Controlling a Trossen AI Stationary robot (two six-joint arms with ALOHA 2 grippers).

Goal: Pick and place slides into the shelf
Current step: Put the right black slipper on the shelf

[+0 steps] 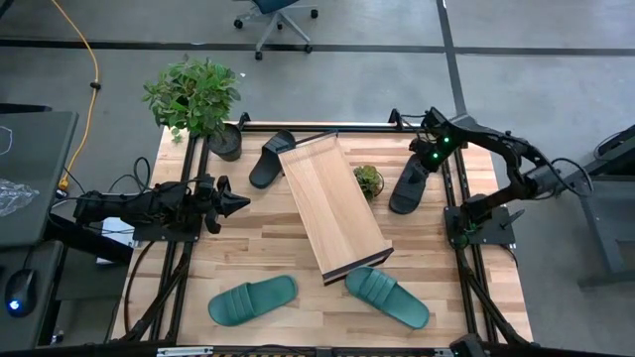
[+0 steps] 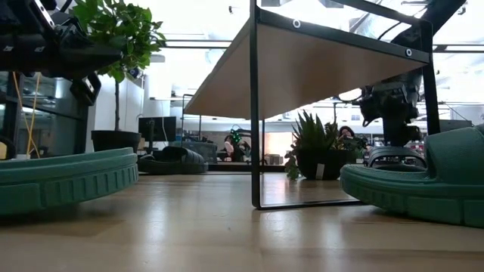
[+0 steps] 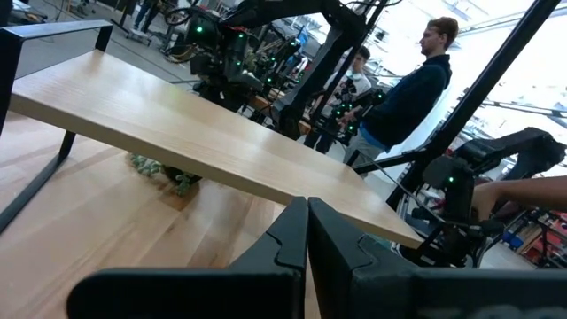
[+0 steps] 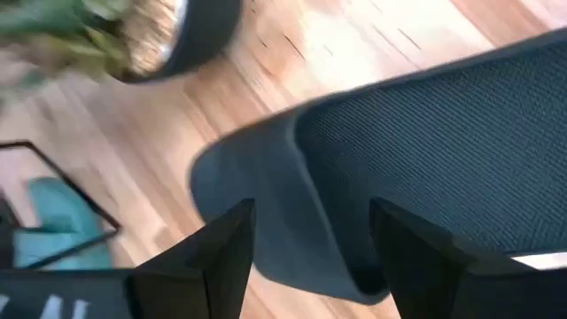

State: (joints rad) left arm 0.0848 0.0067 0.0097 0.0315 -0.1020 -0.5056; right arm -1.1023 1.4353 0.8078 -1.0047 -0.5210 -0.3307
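The light-wood shelf (image 1: 332,208) stands aslant mid-table on its dark end frames. One black slide (image 1: 270,159) lies on its sole left of the shelf's far end, and another black slide (image 1: 407,188) lies to the shelf's right. Two teal slides (image 1: 253,300) (image 1: 387,296) lie near the front edge. My right gripper (image 4: 314,239) is open, pointing steeply down over the far end of the right black slide (image 4: 425,133), one finger to each side of its edge. I see no touch. My left gripper (image 3: 307,239) is shut and level at the table's left (image 1: 233,205), pointing at the shelf.
A big potted plant (image 1: 198,99) stands at the far left corner. A small potted plant (image 1: 368,180) sits between the shelf and the right black slide. People stand in the room beyond the table (image 3: 416,80). Bare tabletop lies left of the shelf (image 1: 268,238).
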